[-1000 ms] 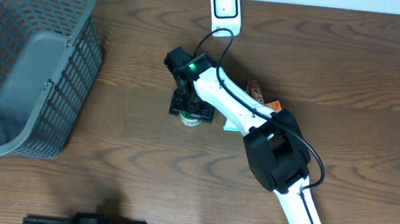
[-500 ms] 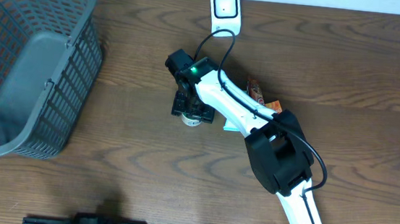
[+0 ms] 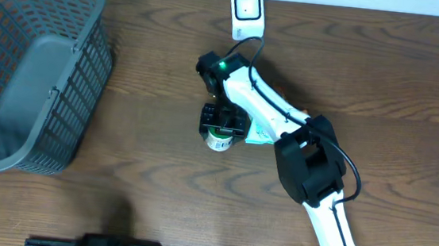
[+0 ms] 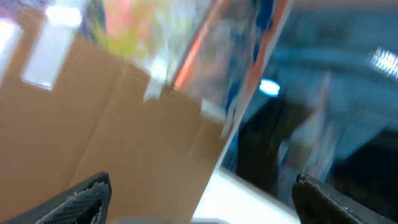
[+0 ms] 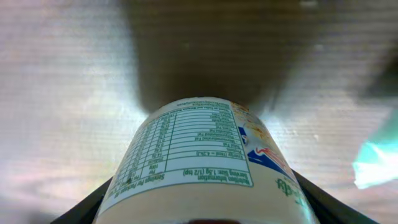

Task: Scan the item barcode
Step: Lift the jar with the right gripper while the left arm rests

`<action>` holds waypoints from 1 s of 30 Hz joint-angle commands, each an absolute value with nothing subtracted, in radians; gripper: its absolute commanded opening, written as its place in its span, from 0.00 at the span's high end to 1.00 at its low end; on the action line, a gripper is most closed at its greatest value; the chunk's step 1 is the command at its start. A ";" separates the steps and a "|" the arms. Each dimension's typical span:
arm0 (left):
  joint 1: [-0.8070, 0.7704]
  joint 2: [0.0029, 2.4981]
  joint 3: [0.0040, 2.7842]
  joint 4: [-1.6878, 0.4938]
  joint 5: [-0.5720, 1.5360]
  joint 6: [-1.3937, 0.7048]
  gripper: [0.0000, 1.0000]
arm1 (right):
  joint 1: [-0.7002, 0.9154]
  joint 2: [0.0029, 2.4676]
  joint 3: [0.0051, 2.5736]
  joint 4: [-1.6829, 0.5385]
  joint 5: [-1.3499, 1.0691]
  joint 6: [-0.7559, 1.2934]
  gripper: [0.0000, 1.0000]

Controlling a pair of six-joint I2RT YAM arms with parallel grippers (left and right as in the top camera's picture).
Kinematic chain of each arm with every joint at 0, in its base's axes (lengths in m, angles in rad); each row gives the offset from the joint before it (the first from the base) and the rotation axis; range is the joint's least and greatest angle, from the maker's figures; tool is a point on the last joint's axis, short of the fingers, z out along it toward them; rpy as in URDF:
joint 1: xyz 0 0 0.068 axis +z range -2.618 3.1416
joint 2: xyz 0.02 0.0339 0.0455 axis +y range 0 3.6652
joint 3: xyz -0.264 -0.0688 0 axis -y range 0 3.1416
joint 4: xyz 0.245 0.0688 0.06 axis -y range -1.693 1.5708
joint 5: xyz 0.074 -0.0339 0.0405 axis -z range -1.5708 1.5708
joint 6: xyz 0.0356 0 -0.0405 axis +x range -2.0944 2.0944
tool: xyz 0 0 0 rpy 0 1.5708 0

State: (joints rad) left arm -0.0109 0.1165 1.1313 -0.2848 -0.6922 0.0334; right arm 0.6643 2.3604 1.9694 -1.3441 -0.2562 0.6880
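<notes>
The item is a small cream tub (image 3: 218, 143) with a printed nutrition panel, lying on the wooden table near the middle. My right gripper (image 3: 223, 126) reaches over it from above. In the right wrist view the tub (image 5: 199, 155) fills the space between the black fingers (image 5: 106, 199), which press on both of its sides, so my right gripper (image 5: 205, 202) is shut on it. No barcode shows on the side facing the camera. The white scanner (image 3: 247, 6) stands at the table's far edge. My left gripper (image 4: 200, 190) is open and empty, facing blurred cardboard off the table.
A large grey mesh basket (image 3: 89, 64) occupies the left of the table. A pale teal packet (image 3: 258, 134) lies beside the tub, partly under the right arm, and also shows as the teal packet (image 5: 376, 165) at the wrist view's right edge.
The right gripper has shifted a little right and toward the front edge, taking the tub with it, and its jaws have narrowed onto the tub. The left gripper has moved a little, still open.
</notes>
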 commanded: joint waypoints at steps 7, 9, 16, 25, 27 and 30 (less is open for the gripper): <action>-0.070 0.152 1.116 -0.778 -0.731 -0.407 0.07 | 0.661 2.358 2.160 -1.528 -0.289 0.559 0.41; -0.085 0.152 1.112 -0.888 -0.712 -0.528 0.07 | 0.660 2.358 2.177 -1.556 -0.290 0.551 0.42; -0.116 0.152 0.949 -0.957 -0.584 -0.582 0.07 | 0.661 2.358 2.199 -1.588 -0.290 0.514 0.42; -0.115 0.152 0.632 -0.659 -0.505 -0.578 0.07 | 0.661 2.358 2.214 -1.613 -0.279 0.462 0.42; -0.115 0.152 0.584 -0.629 -0.505 -0.578 0.07 | 0.661 2.358 2.228 -1.617 -0.251 0.462 0.43; -0.115 0.152 0.522 -0.623 -0.506 -0.578 0.07 | 0.661 2.356 2.260 -1.632 -0.220 0.463 0.43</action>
State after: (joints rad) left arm -0.1131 0.1566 0.5674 -0.6300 -0.5137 -0.5762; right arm 0.6624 2.3657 2.2055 -1.6176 -0.2554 0.4847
